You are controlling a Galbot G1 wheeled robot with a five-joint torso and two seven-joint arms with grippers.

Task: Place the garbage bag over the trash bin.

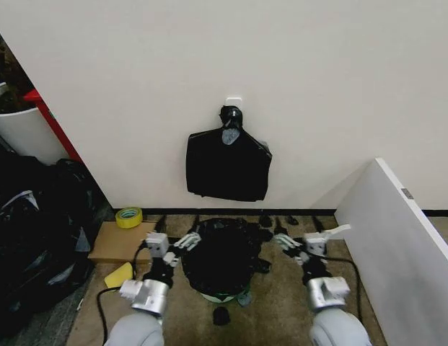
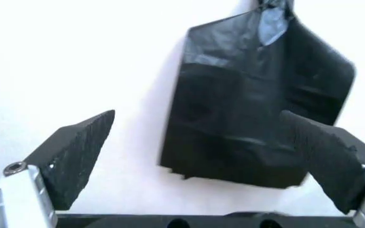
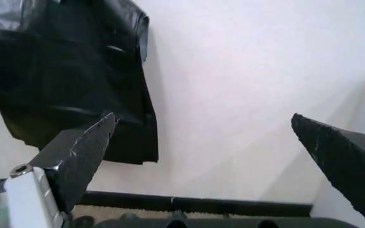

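Both pincers, the left gripper (image 1: 182, 244) and right gripper (image 1: 287, 241), gape wide and empty beside the garbage bag (image 1: 225, 258) draped over the trash bin (image 1: 222, 296).

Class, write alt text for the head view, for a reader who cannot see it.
A black garbage bag drapes over a small white trash bin on the floor, with the open left gripper and open right gripper beside it. A flat bundle of black bags hangs on the wall behind.

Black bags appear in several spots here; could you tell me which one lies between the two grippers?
The garbage bag draped over the bin on the floor, between the left gripper and right gripper. The flat bundle hangs on the wall; the heap of sacks sits far left.
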